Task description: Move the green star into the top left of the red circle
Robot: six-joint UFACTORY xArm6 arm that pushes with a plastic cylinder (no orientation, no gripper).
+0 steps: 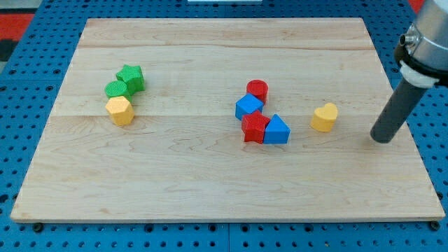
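The green star [131, 77] lies at the board's upper left, touching a green circle [116, 89] just below-left of it. The red circle [257, 90] stands right of the board's middle, at the top of a cluster of blocks. My tip [382, 138] rests on the board near its right edge, far to the right of the green star and right of the red circle. The rod leans up to the view's right.
A yellow hexagon [120, 110] sits under the green circle. A blue cube [248, 107], a red star [255, 128] and a blue block [276, 130] crowd below the red circle. A yellow heart [324, 117] lies left of my tip. The wooden board [210, 182] ends close to my tip.
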